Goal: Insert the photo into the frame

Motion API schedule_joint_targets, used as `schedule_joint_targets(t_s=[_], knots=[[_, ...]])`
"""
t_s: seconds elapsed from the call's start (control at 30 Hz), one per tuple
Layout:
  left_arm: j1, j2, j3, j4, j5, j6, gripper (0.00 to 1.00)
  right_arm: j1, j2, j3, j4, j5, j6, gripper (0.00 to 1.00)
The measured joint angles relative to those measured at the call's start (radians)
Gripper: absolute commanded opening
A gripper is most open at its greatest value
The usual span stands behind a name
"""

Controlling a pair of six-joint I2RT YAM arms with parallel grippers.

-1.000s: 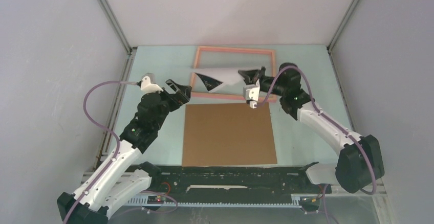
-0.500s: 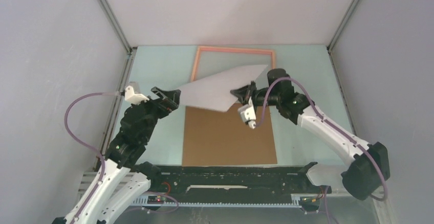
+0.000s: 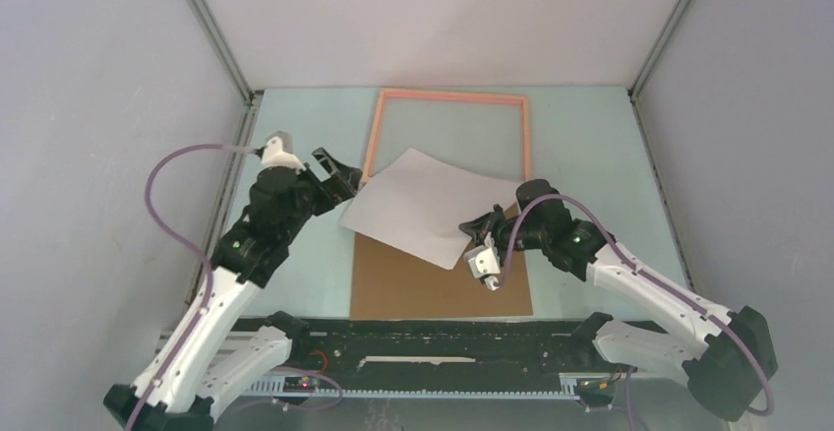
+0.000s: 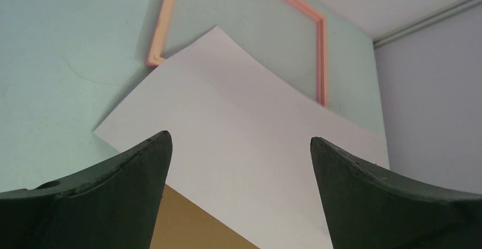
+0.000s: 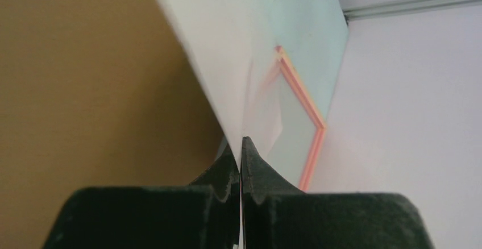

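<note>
While our right gripper (image 3: 474,227) pinches the photo's (image 3: 423,205) right edge about midway, jaws pressed together on the paper, the sheet sits askew and white side up. It covers the frame's (image 3: 378,131) near rail, and its far corner reaches inside the frame. Nearer us than the frame lies the board (image 3: 433,288), its far edge under the photo. Our left gripper (image 3: 346,177) hovers over the worktop (image 3: 305,126) by the frame's near left corner, jaws wide apart and empty, the photo's left corner outside them; we cannot tell if they touch it.
</note>
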Motion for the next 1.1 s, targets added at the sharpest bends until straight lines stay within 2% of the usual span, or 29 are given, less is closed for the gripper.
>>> schedule_joint_targets(t_s=[0.17,0.3,0.5,0.7,0.93,1.1], knots=[[0.032,0.119,-0.051,0.055,0.103,0.001,1.00,0.047,-0.091,-0.070,-0.011,0.037,0.060,0.00],[0.060,0.205,-0.087,0.120,0.173,0.000,1.00,0.021,-0.129,-0.134,0.020,0.029,0.099,0.00],[0.063,0.263,-0.145,0.218,0.264,-0.008,1.00,-0.069,-0.030,-0.149,0.080,-0.016,0.108,0.00],[0.063,0.268,-0.149,0.271,0.289,-0.008,1.00,-0.156,0.073,-0.145,0.161,-0.069,0.097,0.00],[0.063,0.295,-0.149,0.321,0.300,-0.009,1.00,-0.241,0.209,-0.017,0.165,-0.130,0.042,0.00],[0.064,0.327,-0.149,0.348,0.314,-0.010,1.00,-0.295,0.308,0.090,0.163,-0.177,-0.004,0.19]])
